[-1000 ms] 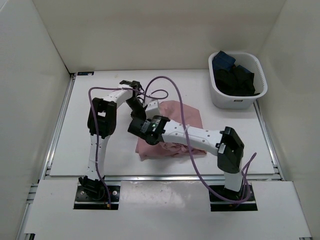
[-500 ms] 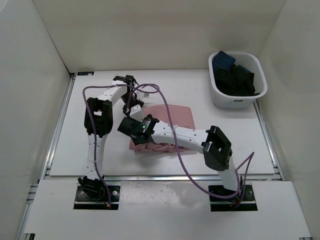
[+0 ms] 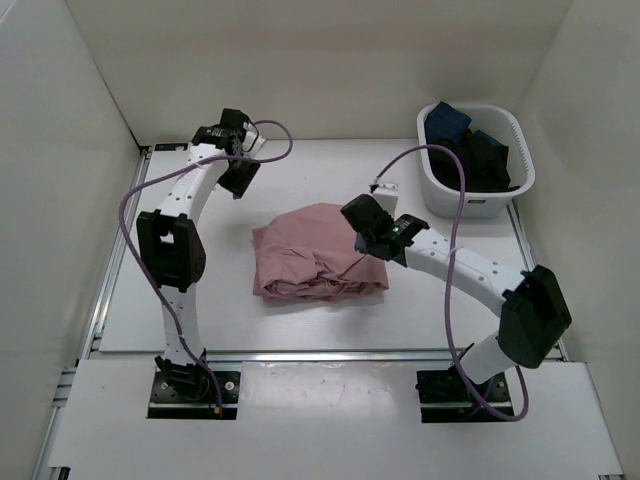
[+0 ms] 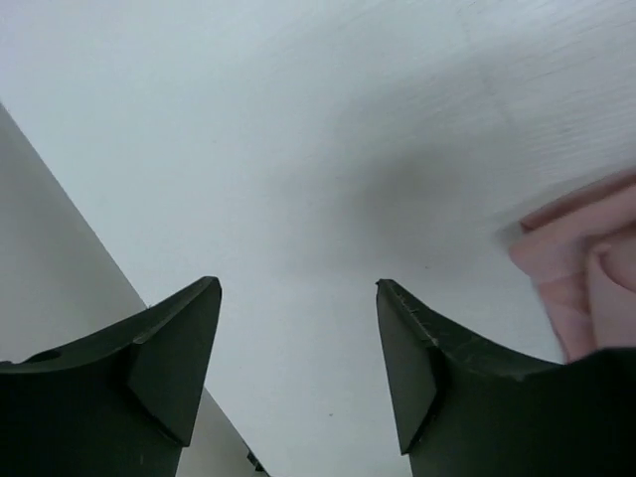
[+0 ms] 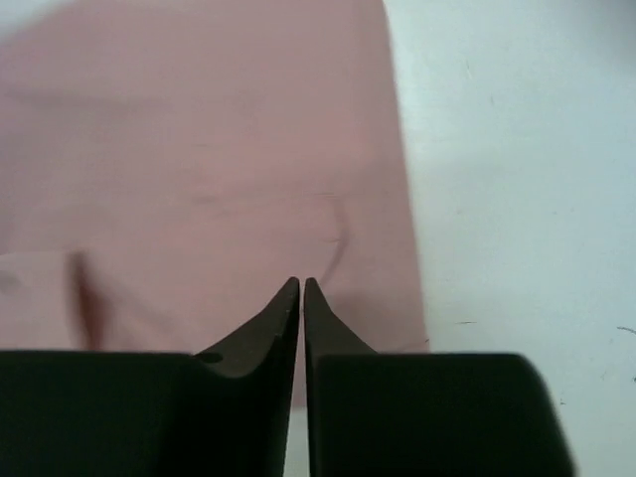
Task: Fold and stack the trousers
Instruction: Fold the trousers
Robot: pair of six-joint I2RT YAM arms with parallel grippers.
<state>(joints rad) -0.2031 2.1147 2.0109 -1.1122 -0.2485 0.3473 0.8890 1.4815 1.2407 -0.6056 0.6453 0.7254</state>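
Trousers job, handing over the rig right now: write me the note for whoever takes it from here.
Left gripper: open, empty, over bare table at the far left, clear of the cloth.
Right gripper: shut, nothing visible between the fingers, over the right edge of the trousers.
Trousers: mid-table, in a folded but rumpled pink bundle, lower edge bunched.
Basket: far right, holds dark clothes.
Done: folding looks largely finished.
Left: probably smooth the bunched edge, then stack. No stacking spot shows in the views.
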